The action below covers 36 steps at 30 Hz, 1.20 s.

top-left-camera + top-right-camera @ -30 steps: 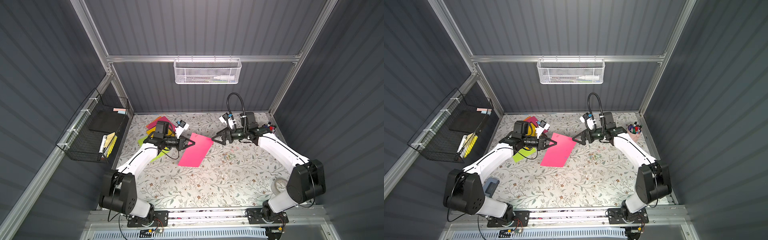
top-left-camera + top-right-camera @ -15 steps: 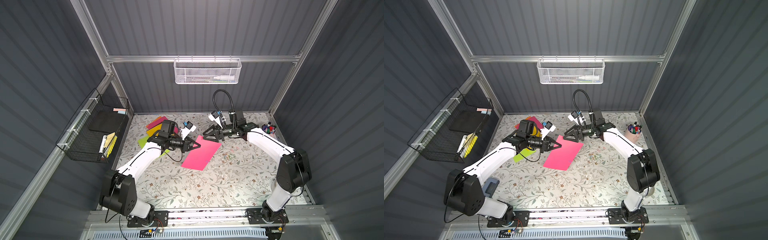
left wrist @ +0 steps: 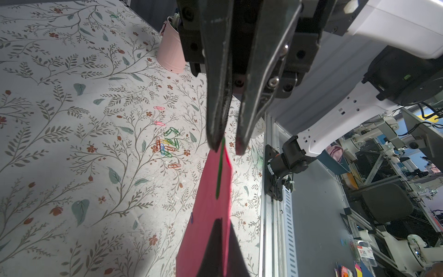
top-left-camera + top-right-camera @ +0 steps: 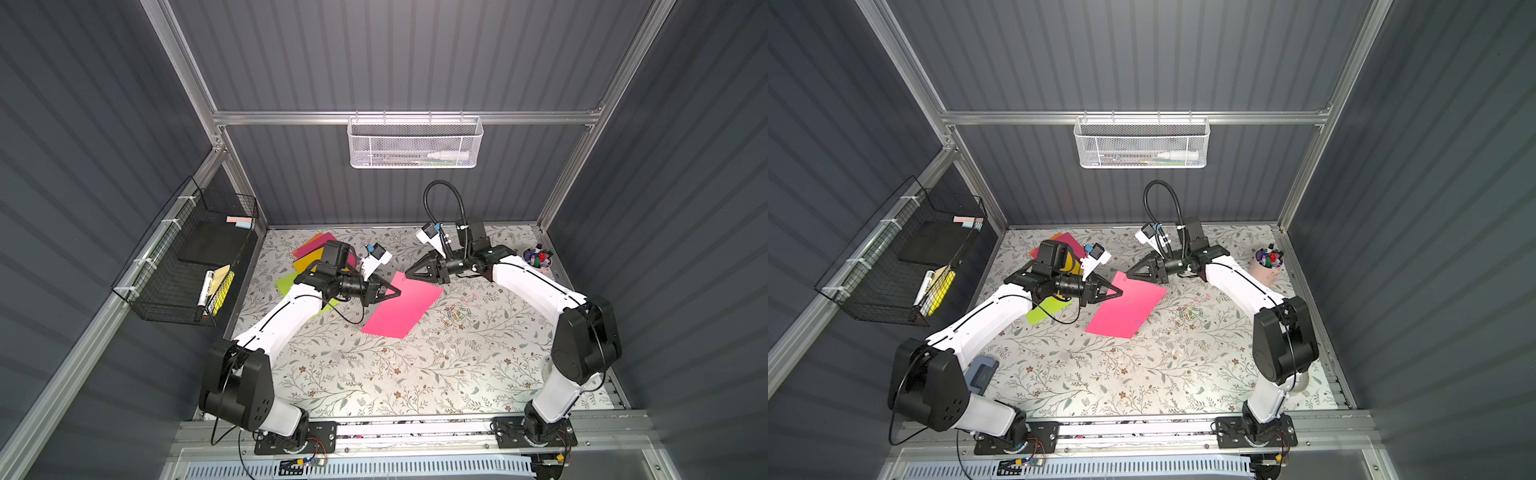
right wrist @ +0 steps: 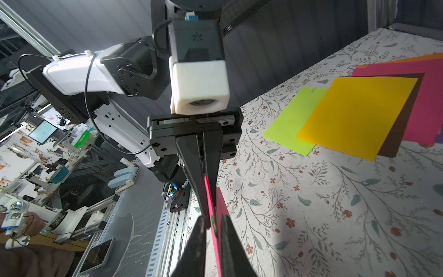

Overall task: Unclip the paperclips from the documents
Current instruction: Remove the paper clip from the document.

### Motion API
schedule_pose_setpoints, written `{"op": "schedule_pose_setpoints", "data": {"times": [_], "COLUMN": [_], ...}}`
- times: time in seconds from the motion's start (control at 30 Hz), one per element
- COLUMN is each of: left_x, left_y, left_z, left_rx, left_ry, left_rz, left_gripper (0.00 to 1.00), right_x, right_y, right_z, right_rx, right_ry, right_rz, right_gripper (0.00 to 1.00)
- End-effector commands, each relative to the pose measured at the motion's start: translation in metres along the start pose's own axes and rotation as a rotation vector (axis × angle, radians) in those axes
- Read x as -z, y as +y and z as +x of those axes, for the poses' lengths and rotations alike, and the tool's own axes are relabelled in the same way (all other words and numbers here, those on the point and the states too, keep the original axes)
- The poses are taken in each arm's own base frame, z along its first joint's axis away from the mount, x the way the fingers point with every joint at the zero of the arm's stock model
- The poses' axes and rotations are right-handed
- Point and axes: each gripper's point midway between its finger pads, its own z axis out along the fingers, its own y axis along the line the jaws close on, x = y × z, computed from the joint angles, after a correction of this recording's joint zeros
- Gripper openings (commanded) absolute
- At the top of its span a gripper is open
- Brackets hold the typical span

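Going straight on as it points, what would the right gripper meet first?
The pink sheet, at its raised corner bearing a green paperclip, which the right gripper straddles; just beyond, roughly in line, the left gripper pinching that sheet. Depth is uncertain.

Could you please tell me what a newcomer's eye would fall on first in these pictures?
The magenta sheet mid-table, one corner lifted in the shut left claw. The right claw straddles the green paperclip there, tips narrowly apart. Beside the sheet lies a heap of loose coloured paperclips.
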Motion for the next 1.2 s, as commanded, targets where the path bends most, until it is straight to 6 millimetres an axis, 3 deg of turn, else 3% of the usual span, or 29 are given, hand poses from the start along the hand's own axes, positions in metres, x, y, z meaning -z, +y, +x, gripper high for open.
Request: {"op": "schedule_pose_setpoints", "data": {"times": [0.0,0.2,1.17], "left_x": [0.0,0.0,-0.006], "left_y": [-0.006,-0.005,0.019], "left_z": [-0.005,-0.002,0.015], "left_rx": [-0.02,-0.014,0.069], "left_ry": [0.0,0.002,0.024], "left_rz": [0.03,0.027,-0.066], "left_gripper": [0.0,0.0,0.0], "right_x": [-0.003,-0.003,0.033], "right_y": [0.0,-0.004,-0.027], "right_z": [-0.002,-0.001,-0.007], "right_rx": [-0.001,-0.026,-0.083], "right_ry": [0.002,0.004,-0.05], "right_rz": [-0.032,-0.025,0.066], "right_gripper": [0.1,0.02,0.04]}}
